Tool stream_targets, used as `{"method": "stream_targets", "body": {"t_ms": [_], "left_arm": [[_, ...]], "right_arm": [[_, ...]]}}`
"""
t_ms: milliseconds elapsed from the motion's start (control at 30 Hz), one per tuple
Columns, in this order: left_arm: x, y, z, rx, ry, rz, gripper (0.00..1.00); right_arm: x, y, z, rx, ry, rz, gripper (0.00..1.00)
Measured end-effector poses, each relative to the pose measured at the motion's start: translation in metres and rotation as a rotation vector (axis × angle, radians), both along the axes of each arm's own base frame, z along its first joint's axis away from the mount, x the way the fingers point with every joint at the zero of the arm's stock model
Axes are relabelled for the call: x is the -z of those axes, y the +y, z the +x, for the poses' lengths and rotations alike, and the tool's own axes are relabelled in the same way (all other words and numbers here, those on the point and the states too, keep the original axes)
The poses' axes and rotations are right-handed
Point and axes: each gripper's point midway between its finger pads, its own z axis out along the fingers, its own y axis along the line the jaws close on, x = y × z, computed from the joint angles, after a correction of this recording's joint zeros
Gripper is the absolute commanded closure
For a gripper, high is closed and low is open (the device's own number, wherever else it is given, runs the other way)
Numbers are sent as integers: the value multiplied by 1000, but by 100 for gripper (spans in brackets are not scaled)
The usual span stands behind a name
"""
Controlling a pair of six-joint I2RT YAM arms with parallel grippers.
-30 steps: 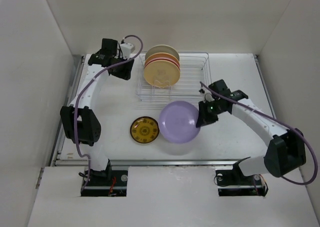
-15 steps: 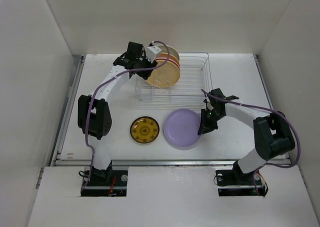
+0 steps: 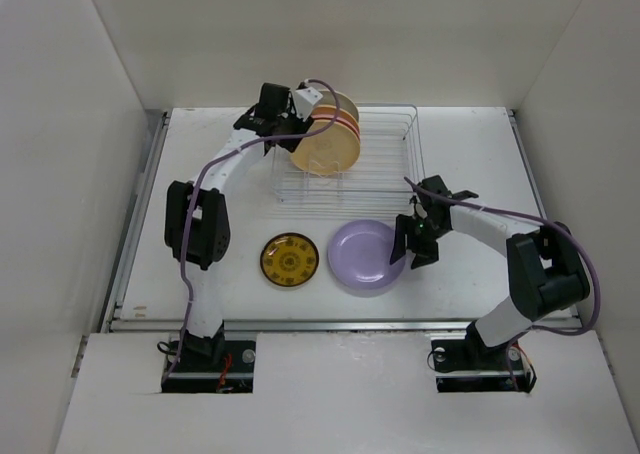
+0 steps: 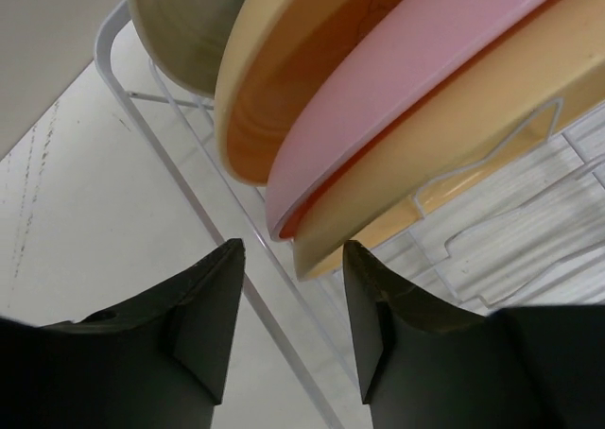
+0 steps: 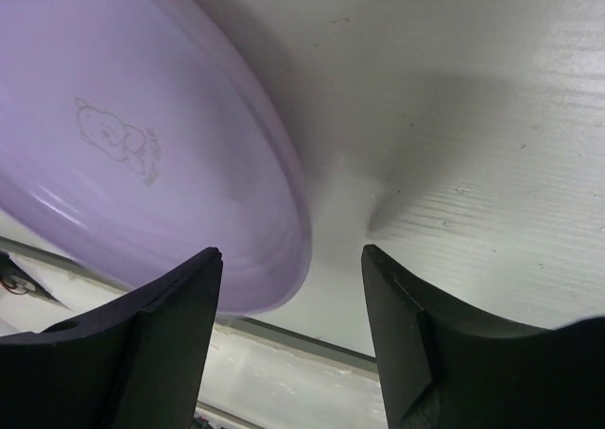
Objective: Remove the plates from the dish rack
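The dish rack (image 3: 390, 144) stands at the back of the table, with several plates (image 3: 325, 146) upright at its left end. In the left wrist view they are a cream one (image 4: 184, 23), a tan-yellow one (image 4: 284, 79), a pink one (image 4: 406, 79) and another tan one (image 4: 463, 145). My left gripper (image 3: 296, 129) (image 4: 293, 249) is open just short of their lower edges, with nothing between its fingers. A lavender plate (image 3: 365, 256) (image 5: 132, 136) lies flat on the table. My right gripper (image 3: 411, 249) (image 5: 291, 251) is open at its right rim. The small mustard plate (image 3: 289, 259) lies left of the lavender one.
The rack's wire rim (image 4: 180, 188) runs under my left fingers. The right part of the rack holds no plates. White walls close in the table on three sides, and a metal rail (image 3: 330, 324) runs along the near edge.
My right gripper has opened and let go of the lavender plate, which now lies flat. My left arm has swung right from beside the rack to the plates' edges.
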Motion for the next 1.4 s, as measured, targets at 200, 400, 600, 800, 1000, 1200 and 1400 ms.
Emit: {"method": "stream_targets", "body": {"t_ms": [200, 400, 600, 800, 1000, 1200, 1400], "left_arm": [[6, -3, 6, 2, 3, -7, 72], [7, -3, 8, -6, 11, -17, 91], [8, 3, 9, -31, 14, 5, 100], [8, 5, 8, -38, 15, 12, 100], [7, 6, 4, -38, 29, 15, 80], [-3, 6, -2, -32, 31, 3, 80], [-5, 3, -5, -19, 35, -7, 83]], "right_arm": [[-5, 0, 8, -11, -28, -8, 33], [-5, -2, 8, -16, -31, -21, 33], [-9, -3, 9, -18, -35, -25, 33], [-12, -4, 11, -26, -40, -29, 33], [-15, -4, 12, -32, -45, -31, 32], [-15, -5, 12, -34, -47, -38, 32], [-21, -6, 14, -36, -74, -37, 32]]}}
